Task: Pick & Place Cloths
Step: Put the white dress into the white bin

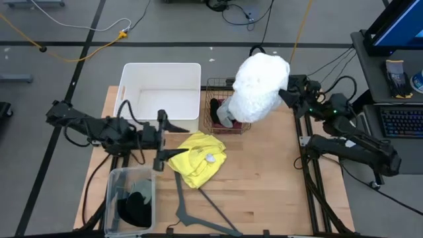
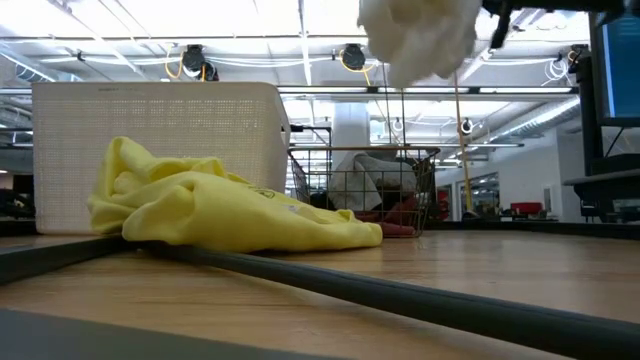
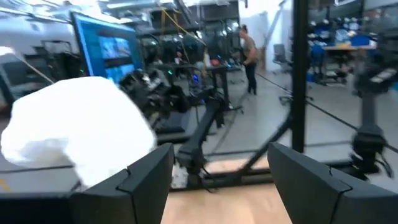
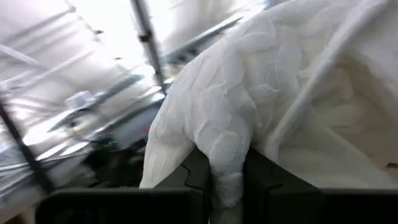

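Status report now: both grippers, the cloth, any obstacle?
Right gripper shut on white cloth, high above wire basket. Left gripper open, empty, high above table. No obstacle visible.

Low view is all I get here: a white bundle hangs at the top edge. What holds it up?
Observer: The right gripper, its jaws shut on the white cloth.
Operator: Is it over the table?
Observer: It hangs above the wire basket.
Operator: And the other arm?
Observer: The left gripper moves with open jaws high above the table.
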You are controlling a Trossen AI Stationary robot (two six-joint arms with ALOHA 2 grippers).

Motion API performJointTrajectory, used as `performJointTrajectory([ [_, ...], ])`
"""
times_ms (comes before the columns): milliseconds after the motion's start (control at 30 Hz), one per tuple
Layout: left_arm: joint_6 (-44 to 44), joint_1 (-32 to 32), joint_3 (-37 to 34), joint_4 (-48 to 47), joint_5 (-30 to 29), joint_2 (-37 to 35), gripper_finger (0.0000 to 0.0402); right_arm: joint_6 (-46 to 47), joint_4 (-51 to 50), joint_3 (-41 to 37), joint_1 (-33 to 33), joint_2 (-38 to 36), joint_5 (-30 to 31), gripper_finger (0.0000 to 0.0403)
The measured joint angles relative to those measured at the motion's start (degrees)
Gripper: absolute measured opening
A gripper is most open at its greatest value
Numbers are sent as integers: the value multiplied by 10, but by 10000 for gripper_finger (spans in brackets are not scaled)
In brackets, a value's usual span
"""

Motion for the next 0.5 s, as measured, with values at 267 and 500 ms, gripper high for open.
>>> performJointTrajectory([
  [267,-2,67,0,74,0,53,267,1,120,24,0,95,-96,36],
  [500,-3,122,0,145,18,97,270,-84,120,105,24,169,-153,36],
])
